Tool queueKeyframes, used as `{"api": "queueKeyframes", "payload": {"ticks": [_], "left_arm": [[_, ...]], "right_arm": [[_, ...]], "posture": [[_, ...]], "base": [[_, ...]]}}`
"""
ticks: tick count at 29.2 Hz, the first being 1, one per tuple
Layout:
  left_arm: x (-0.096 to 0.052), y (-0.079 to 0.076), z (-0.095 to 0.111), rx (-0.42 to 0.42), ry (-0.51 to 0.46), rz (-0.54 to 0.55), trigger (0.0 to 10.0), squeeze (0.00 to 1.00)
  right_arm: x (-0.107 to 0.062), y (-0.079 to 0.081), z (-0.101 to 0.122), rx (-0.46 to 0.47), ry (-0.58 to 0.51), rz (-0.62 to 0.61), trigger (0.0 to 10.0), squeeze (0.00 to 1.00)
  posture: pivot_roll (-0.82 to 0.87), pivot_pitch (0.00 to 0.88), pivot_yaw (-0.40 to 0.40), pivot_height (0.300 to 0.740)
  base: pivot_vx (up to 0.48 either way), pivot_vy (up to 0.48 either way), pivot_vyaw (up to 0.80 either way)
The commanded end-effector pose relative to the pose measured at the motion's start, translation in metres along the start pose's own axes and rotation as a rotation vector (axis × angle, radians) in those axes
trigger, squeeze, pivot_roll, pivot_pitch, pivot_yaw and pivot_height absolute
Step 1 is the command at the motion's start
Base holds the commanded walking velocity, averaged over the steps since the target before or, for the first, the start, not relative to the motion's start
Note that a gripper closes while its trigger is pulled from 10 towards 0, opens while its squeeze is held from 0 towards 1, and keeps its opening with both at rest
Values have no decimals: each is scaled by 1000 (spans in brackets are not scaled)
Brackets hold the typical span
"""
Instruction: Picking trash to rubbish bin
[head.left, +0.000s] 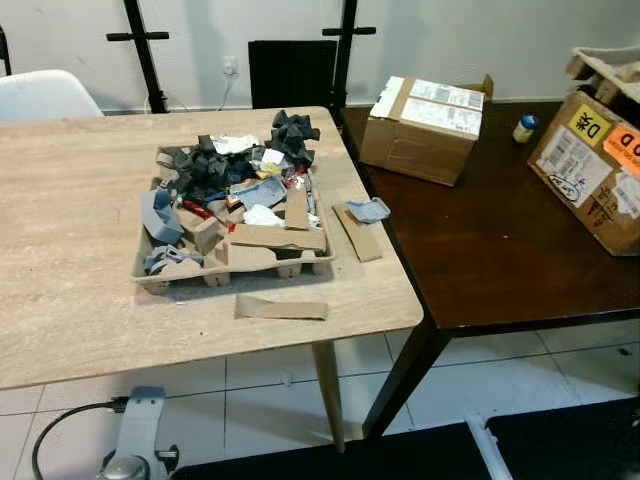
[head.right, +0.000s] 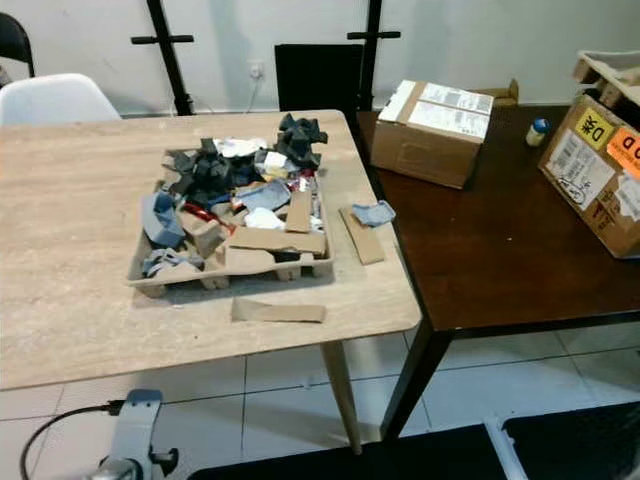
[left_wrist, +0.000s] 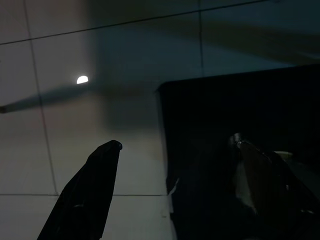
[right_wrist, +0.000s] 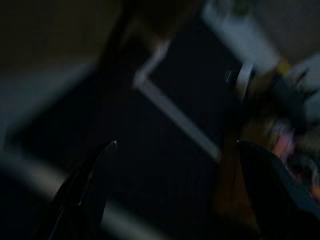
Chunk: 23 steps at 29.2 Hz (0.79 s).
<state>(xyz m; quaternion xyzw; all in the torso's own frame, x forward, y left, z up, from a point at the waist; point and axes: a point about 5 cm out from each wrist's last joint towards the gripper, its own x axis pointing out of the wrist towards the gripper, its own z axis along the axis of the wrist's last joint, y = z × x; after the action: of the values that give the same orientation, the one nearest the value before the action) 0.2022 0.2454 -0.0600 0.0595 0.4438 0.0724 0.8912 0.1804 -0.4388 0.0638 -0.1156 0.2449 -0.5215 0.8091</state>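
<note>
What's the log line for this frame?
phase: approach | trash tray: full, on light table | left gripper: open, idle | right gripper: open, moving

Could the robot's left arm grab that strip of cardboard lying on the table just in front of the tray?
Probably yes. The cardboard strip lies loose near the table's front edge with nothing on it. The left gripper hangs open over the floor, so it must first rise.

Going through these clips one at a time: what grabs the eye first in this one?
A cardboard tray heaped with scraps of cardboard, dark foam and paper sits in the middle of the light wooden table; loose cardboard strips lie on the tabletop beside it. On the adjoining dark table to the robot's right stand taped shipping boxes. Both grippers hang low with fingers apart, the left gripper over floor tiles.
</note>
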Motion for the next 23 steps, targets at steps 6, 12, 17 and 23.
{"api": "queueKeyframes", "payload": {"ticks": [6,12,17,23], "left_arm": [[0,0,-5,34,23,-2,10000,0],[0,1,-4,54,21,8,10000,0],[-1,11,-7,54,36,43,10000,0],[-3,20,-10,42,43,73,10000,0]], "right_arm": [[9,-5,109,277,-274,55,10000,0],[-6,25,158,352,-406,285,10000,0],[-43,98,169,310,-427,723,10000,0],[-68,135,157,365,-399,949,10000,0]], "posture": [[72,113,-31,740],[76,112,-43,740],[87,113,-47,740],[85,114,-43,740]], "base": [[0,0,0],[0,0,0],[0,0,0],[0,0,0]]}}
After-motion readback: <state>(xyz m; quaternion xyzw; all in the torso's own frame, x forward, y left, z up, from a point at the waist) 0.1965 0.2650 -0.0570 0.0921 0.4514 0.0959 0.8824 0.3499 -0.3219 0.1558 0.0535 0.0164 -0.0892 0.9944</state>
